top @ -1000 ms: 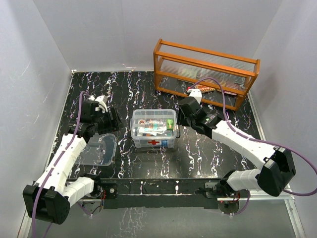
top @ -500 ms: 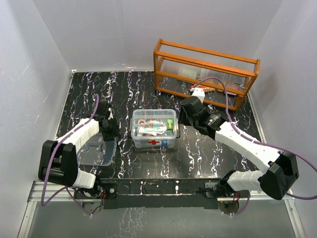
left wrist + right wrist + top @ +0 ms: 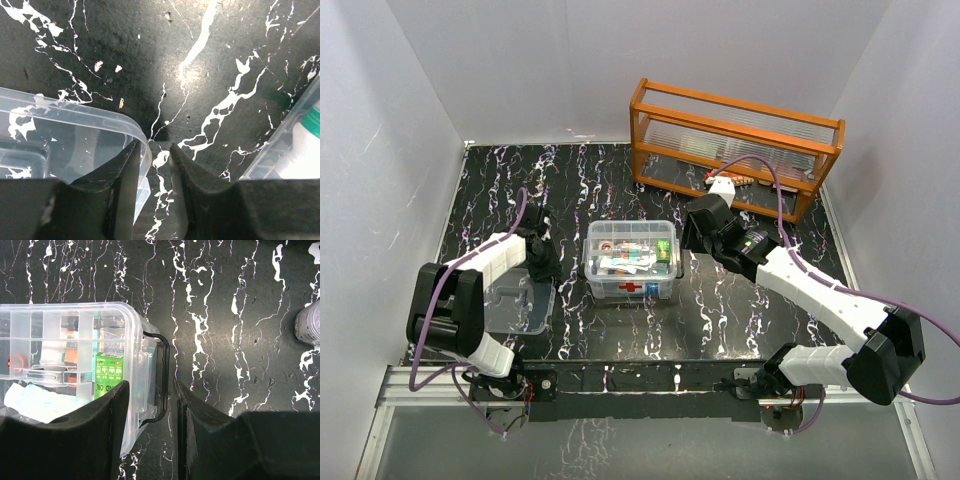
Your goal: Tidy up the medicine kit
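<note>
The medicine kit (image 3: 630,262) stands mid-table, a clear box without its lid, red cross on its near side, holding packets and a green carton (image 3: 109,372). Its clear lid (image 3: 520,303) lies flat to the left. My left gripper (image 3: 542,262) is low at the lid's far right corner. In the left wrist view that gripper (image 3: 154,146) is open, with the lid's rim (image 3: 60,125) running between its fingers. My right gripper (image 3: 150,385) is open at the kit's right end, and the dark handle (image 3: 162,380) and end wall lie between its fingers.
An orange wooden glass-fronted rack (image 3: 735,140) stands at the back right with small items on its lower shelf. A pale round object (image 3: 307,322) sits on the table right of the kit. Grey walls enclose the black marbled table (image 3: 580,180).
The left arm has come down, lowering its gripper to the lid's far right corner. The right gripper has barely shifted at the kit's right end.
</note>
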`<state>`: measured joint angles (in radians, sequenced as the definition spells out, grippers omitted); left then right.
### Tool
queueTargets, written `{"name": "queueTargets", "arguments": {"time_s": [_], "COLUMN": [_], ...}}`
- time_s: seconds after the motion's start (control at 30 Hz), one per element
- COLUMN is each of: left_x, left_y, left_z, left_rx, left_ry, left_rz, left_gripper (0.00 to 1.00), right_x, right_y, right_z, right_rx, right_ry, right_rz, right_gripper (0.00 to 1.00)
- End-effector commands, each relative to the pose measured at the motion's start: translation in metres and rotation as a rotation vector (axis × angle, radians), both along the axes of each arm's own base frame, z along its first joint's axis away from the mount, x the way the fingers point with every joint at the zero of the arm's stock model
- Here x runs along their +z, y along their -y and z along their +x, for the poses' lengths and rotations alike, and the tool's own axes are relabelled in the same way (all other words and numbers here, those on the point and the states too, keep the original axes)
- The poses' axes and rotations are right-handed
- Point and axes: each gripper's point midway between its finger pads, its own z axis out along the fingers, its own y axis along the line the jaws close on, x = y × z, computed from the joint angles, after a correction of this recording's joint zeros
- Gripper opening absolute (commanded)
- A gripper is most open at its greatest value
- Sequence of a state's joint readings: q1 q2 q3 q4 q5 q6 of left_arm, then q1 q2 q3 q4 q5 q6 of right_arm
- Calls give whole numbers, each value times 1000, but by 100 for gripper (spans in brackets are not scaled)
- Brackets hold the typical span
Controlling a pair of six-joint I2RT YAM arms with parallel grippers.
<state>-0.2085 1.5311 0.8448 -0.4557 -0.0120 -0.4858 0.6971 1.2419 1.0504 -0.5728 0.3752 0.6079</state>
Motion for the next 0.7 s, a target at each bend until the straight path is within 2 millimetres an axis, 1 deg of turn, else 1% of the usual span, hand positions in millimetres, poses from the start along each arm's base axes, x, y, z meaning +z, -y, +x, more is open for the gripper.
{"name": "queueTargets", "arguments": {"time_s": [0.0, 0.13, 0.27, 0.33, 0.37, 0.47, 0.5, 0.67], "left_x": [11, 20, 40, 58, 69, 116, 138, 228], "left_y": [-5, -4, -5, -5, -3, 0, 2, 12], "left_z": [21, 26, 31, 35, 37, 44, 46, 50], "left_rx": [-5, -23, -38, -43, -46, -44, -40, -1], "left_ry": [47, 73, 131, 180, 213, 352, 419, 714], "left_rz": [39, 37, 41, 36, 27, -10, -30, -158], "left_gripper": [18, 0, 0, 0, 0, 0, 0, 0], "right_x": [17, 18, 22, 26, 29, 41, 46, 82], "right_y": [-1, -2, -4, -8, -11, -21, -26, -58], "right_z": [7, 6, 6, 5, 5, 3, 2, -5], "right_rx": [-14, -12, -6, 12, 26, 74, 95, 269], "right_ry": [57, 58, 67, 75, 81, 99, 107, 196], "right_rz": [48, 57, 68, 86, 98, 150, 174, 316], "right_gripper": [37, 36, 36, 36, 36, 37, 38, 45]}}
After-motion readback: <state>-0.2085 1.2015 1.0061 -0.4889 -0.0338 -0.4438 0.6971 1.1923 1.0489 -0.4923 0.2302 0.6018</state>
